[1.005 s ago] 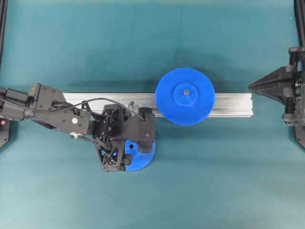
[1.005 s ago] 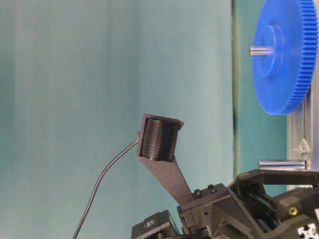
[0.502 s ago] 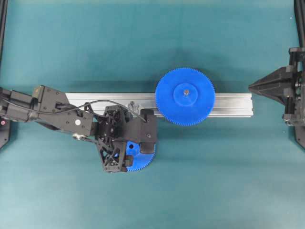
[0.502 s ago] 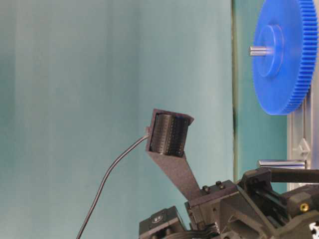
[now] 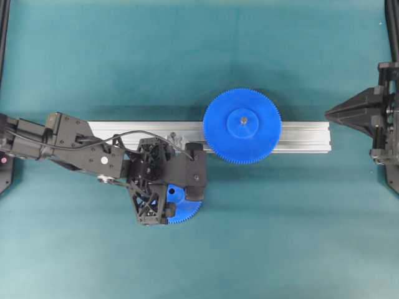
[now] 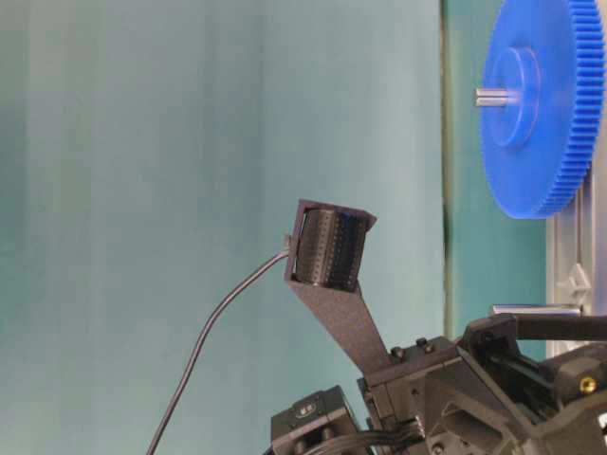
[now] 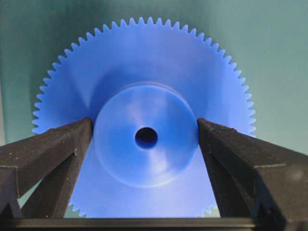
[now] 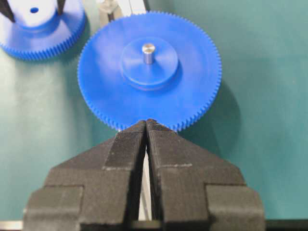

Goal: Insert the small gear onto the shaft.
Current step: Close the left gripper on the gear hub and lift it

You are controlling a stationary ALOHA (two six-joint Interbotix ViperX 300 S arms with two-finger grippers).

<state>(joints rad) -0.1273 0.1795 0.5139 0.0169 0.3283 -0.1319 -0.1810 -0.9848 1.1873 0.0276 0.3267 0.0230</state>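
Observation:
The small gear [image 7: 144, 163] lies flat on the teal table in front of the rail, mostly hidden under my left gripper in the overhead view [image 5: 187, 210]. My left gripper [image 7: 145, 132] has one finger on each side of the gear's raised hub, touching it. The gear also shows in the right wrist view [image 8: 36, 31]. The shaft [image 6: 536, 310] is a bare grey pin on its small bracket [image 5: 174, 137] on the rail, just behind the left gripper. My right gripper [image 5: 328, 113] is shut and empty at the right end of the rail [image 8: 146, 122].
The larger blue gear [image 5: 242, 126] sits on its own pin on the long aluminium rail [image 5: 305, 137], right of the shaft. A black cable [image 5: 134, 132] loops over the left wrist.
The left arm has come a little lower and to the right over the small gear. The gear and the right arm have not moved.

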